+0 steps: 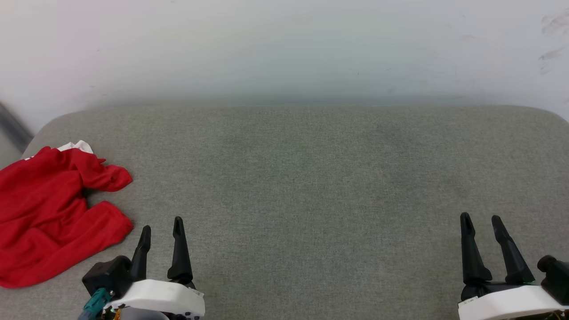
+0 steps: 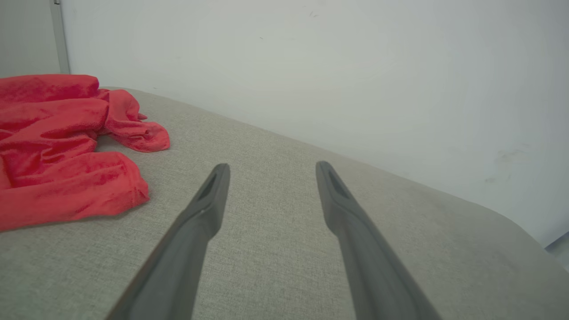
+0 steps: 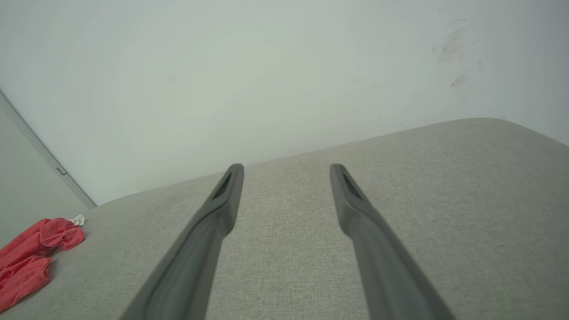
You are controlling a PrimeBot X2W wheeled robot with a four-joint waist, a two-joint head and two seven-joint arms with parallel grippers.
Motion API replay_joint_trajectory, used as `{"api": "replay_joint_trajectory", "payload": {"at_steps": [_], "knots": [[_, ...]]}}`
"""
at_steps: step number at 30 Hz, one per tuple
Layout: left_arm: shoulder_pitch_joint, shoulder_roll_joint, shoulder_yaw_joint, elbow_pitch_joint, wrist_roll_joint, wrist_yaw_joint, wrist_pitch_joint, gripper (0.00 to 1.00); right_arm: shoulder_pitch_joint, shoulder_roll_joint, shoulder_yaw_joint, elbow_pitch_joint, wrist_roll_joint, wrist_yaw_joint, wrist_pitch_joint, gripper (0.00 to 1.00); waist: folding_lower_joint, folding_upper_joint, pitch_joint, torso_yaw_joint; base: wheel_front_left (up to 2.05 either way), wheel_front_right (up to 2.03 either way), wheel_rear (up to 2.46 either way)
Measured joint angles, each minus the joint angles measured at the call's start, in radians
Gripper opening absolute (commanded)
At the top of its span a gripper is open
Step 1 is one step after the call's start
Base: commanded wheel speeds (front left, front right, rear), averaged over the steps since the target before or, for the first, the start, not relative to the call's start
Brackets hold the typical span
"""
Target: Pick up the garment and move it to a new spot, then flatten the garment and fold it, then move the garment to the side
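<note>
At the far left of the grey cloth-covered surface [image 1: 311,178] lies the garment [image 1: 49,213], a crumpled red heap with a scrap of white showing at its far edge, partly cut off by the left border of the head view. Just to its right, near the front edge and not touching the cloth, the left tool [image 1: 161,227] has its jaws spread apart with nothing between them, pointing toward the pale wall [image 1: 284,44]. Well apart at the far right, across a wide stretch of grey fabric, the right tool [image 1: 480,218] is likewise spread wide and holds nothing.
</note>
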Motion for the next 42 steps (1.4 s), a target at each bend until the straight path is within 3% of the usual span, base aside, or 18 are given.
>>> {"api": "replay_joint_trajectory", "payload": {"at_steps": [27, 42], "knots": [[0.021, 0.001, -0.037, -0.005, 0.222, 0.032, -0.059, 1.00, 0.037, 0.000, 0.015, -0.043, -0.209, 0.000, -0.057, 1.00, 0.0000, 0.0000, -0.003, 0.005, 0.00, 0.00, 0.00], [0.037, 0.002, -0.050, -0.002, 0.286, 0.035, -0.086, 1.00, 0.054, 0.000, 0.005, -0.048, -0.236, 0.000, -0.085, 1.00, 0.0000, 0.0000, -0.003, 0.012, 0.00, 0.00, 0.00]]}}
